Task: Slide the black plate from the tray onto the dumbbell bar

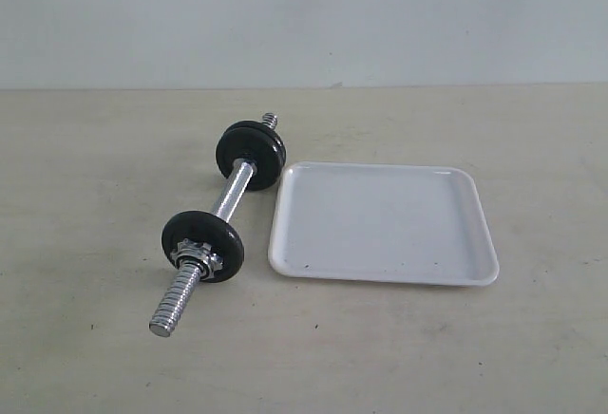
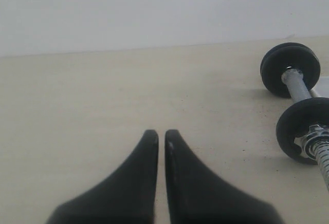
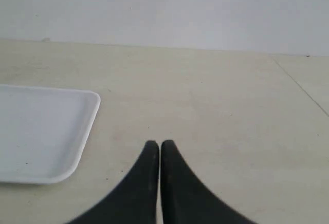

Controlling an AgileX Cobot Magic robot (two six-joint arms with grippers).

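Observation:
The dumbbell bar (image 1: 231, 194) lies slantwise on the table, left of the tray (image 1: 380, 279). It carries a black disc (image 1: 195, 232) backed by a star nut (image 1: 201, 260) near its front threaded end, and a thicker black stack (image 1: 249, 148) at its far end. The tray's inside is bare, and I cannot tell which disc is the black plate. My left gripper (image 2: 161, 133) is shut and holds nothing, well above bare table, with the bar (image 2: 299, 88) off to one side. My right gripper (image 3: 159, 144) is shut and holds nothing, beside the tray's corner (image 3: 87, 126). Neither gripper shows in the exterior view.
A pale beige tabletop (image 1: 95, 167) runs back to a plain light wall (image 1: 304, 15). A thin seam (image 3: 300, 88) crosses the table surface in the right wrist view.

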